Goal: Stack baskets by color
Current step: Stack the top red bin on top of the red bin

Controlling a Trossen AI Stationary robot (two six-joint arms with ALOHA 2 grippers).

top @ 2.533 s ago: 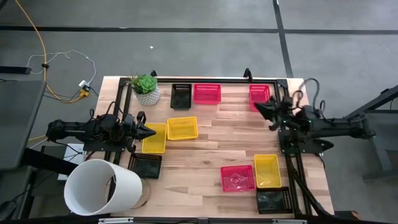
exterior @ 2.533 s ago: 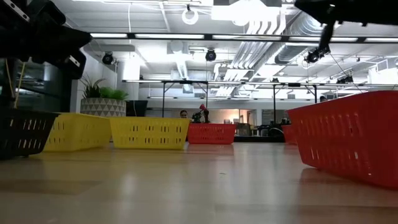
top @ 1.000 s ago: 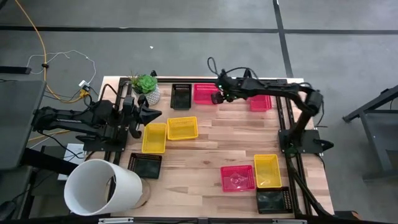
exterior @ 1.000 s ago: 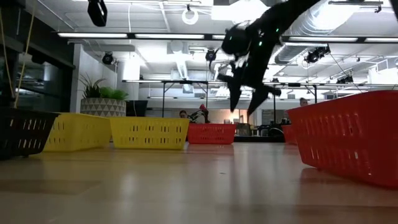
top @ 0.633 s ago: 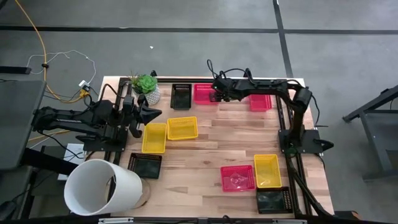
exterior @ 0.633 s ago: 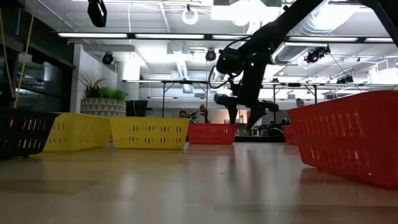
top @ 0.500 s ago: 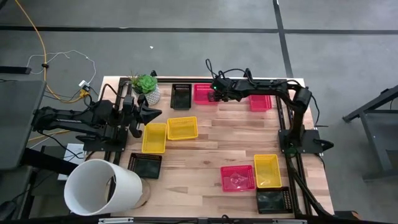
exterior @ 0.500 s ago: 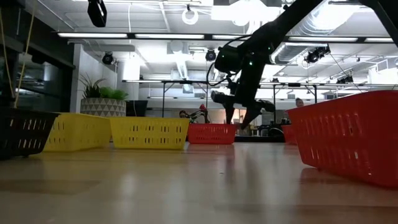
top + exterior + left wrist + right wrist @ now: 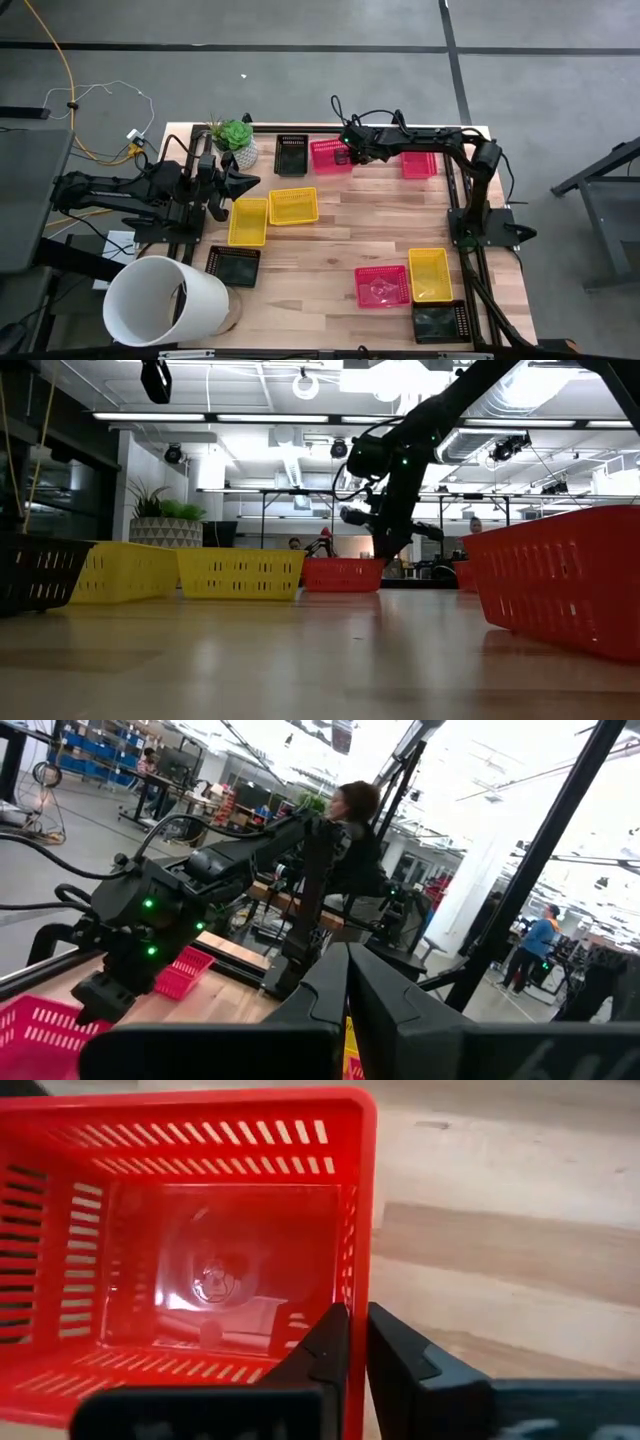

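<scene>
**Stacking barely begun: first pink-red basket gripped, all nine baskets unstacked**

Counter carries nine baskets, none nested in another. By colour that means three stacks to build and, by my reading, none started.

White cylinder lies at the near left corner, the potted plant at the far left; neither belongs to the job.

Baskets, as they lie: two yellow baskets side by side left of centre, a third yellow one near right. Black ones are well apart: far edge, near left, near right corner. Pink-red: far middle basket, far right, near centre.

Right tool reaches across the far edge, fingers pinched together on the right-hand wall of the far middle basket, which sits flat on the counter, not yet lifted.

Left tool hangs over the left edge near the yellow pair, fingers together, holding nothing.

Left to do, in my judgement: essentially everything.
</scene>
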